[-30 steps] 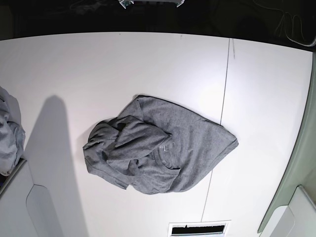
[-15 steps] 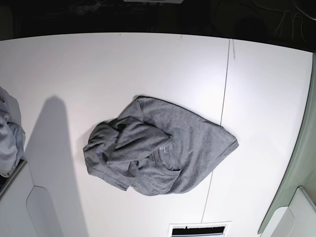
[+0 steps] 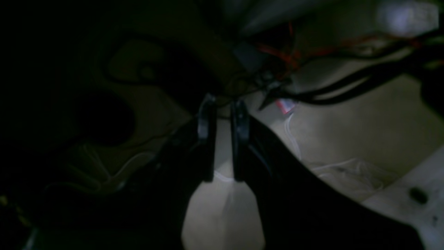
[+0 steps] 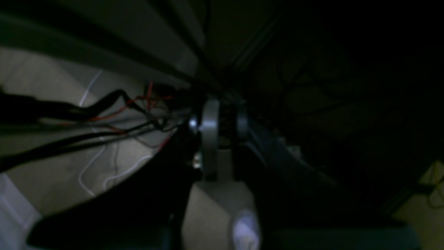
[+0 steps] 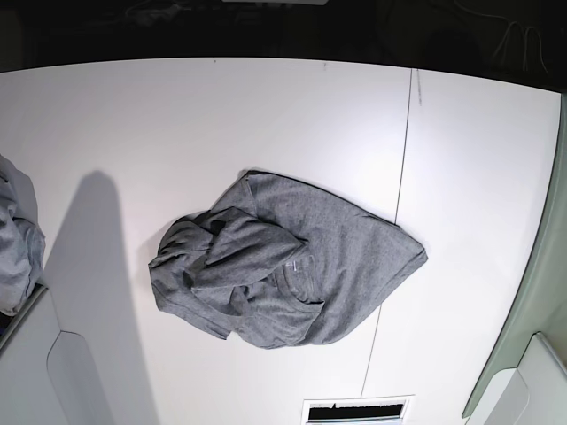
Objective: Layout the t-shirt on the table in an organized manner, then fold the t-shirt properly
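Crumpled t-shirt [image 5: 283,274] on table [image 5: 159,124]

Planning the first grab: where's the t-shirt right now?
In the base view, the t-shirt lies crumpled mid-table, mostly left of the dark seam, with its right corner lying across it.

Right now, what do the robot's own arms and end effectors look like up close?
Both wrist views are very dark. The left end effector has two slim, straight, dark parallel fingers on a black body. The right end effector has similar fingers, one catching light and looking grey-metallic. Black cables with thin red wires run behind each. No markings are legible.
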You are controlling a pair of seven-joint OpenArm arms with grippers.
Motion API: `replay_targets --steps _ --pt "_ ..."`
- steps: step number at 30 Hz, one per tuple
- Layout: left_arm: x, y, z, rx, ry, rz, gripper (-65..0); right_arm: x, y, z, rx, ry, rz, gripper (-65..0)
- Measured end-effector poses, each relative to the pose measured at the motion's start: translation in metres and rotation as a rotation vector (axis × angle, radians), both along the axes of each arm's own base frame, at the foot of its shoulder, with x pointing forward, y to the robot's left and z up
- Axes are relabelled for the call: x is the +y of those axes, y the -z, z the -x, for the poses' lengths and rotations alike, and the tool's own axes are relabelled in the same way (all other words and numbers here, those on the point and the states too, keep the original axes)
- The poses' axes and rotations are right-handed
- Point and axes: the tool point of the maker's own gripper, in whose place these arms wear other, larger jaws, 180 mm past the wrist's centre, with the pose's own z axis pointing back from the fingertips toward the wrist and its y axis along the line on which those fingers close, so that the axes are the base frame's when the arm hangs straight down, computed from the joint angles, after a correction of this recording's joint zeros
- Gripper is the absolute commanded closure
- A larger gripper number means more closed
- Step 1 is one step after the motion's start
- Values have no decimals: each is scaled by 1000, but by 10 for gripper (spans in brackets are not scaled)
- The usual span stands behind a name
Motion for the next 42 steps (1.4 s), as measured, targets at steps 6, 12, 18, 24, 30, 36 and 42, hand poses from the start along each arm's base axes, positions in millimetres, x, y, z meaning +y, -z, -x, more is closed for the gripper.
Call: replay_targets --steps 6,12,18,24,30,36,42 --pt "46 -33 -39 -125 -85 -60 -126 1 -27 -30 -111 9 -10 -75" --pt "70 -31 -27 -60 -61 -62 -126 -4 -31 -44 -152 39 14 -75" --pt "106 -47 -56 -126 -124 -113 -126 -10 -35 -75 -230 70 40 -75" --pt "106 -91 -91 -233 -71 -75 -126 -5 -50 -110 -293 77 39 -75" --pt "107 -123 -132 -355 -73 -81 -126 0 -73 -165 -425 84 16 -75" --pt "120 -143 -194 -464 -85 -82 -126 3 -96 -238 -518 153 3 -75" --pt "110 -168 -263 -567 -129 52 -255 18 -117 -287 -570 219 -36 -239"
